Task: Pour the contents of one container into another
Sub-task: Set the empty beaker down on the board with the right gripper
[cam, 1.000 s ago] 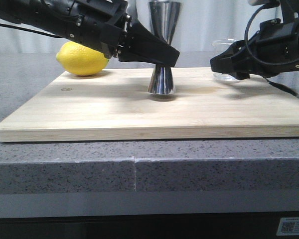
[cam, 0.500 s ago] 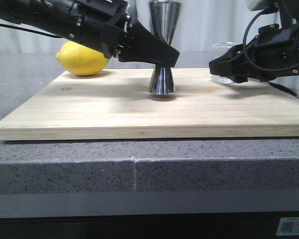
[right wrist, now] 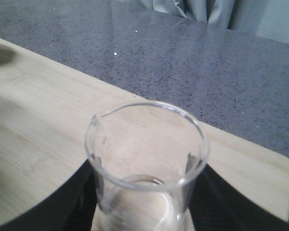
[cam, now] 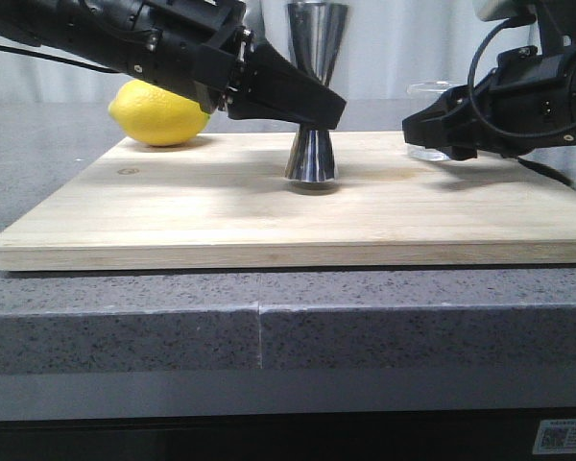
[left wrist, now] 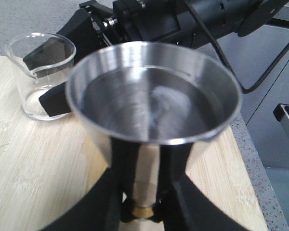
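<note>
The steel jigger (cam: 312, 154) stands upright at the middle of the wooden board (cam: 221, 216). My left gripper (cam: 319, 108) is shut on its narrow gold waist. In the left wrist view the jigger's wide cup (left wrist: 154, 98) fills the picture and the black fingers (left wrist: 106, 202) press the waist from both sides. The clear glass beaker (cam: 430, 146) stands on the board's far right part. My right gripper (cam: 428, 131) is shut on it, and the right wrist view shows the beaker (right wrist: 147, 154) between the two fingers (right wrist: 74, 197). Whether it holds liquid I cannot tell.
A yellow lemon (cam: 158, 113) lies at the board's back left corner, behind my left arm. The board rests on a grey speckled counter (cam: 269, 327) whose front edge is close below it. A black cable (cam: 547, 173) trails at the right.
One second ago my right gripper sat slightly higher; it has moved a little down at the beaker, then held still. The left gripper and jigger have not moved.
</note>
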`<state>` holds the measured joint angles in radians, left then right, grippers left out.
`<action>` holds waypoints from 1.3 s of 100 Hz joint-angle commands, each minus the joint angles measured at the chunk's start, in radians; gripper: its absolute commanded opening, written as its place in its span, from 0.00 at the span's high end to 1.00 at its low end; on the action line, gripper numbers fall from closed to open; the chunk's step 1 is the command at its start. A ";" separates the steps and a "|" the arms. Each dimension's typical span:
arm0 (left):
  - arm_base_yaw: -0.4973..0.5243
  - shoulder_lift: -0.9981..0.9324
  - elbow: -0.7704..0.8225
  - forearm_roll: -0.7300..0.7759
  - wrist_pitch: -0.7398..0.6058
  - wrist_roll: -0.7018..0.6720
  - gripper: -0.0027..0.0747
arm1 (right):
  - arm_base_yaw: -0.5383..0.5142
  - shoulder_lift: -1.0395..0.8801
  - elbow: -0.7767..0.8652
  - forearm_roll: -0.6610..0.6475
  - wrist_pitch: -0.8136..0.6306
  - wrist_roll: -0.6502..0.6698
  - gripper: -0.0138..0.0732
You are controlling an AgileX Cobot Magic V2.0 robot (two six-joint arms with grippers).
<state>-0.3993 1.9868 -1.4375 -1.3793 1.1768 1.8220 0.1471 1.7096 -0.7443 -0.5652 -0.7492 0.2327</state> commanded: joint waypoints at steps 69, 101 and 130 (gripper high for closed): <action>-0.011 -0.050 -0.029 -0.077 0.092 -0.007 0.98 | -0.006 -0.033 -0.022 0.014 -0.002 -0.014 0.55; -0.011 -0.050 -0.029 -0.077 0.092 -0.007 0.98 | -0.006 -0.033 -0.022 0.014 0.014 -0.014 0.42; -0.011 -0.050 -0.029 -0.077 0.092 -0.007 0.98 | -0.006 -0.033 -0.022 0.014 0.014 -0.014 0.41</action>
<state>-0.3993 1.9868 -1.4375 -1.3793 1.1768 1.8220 0.1471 1.7136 -0.7479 -0.5598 -0.6832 0.2311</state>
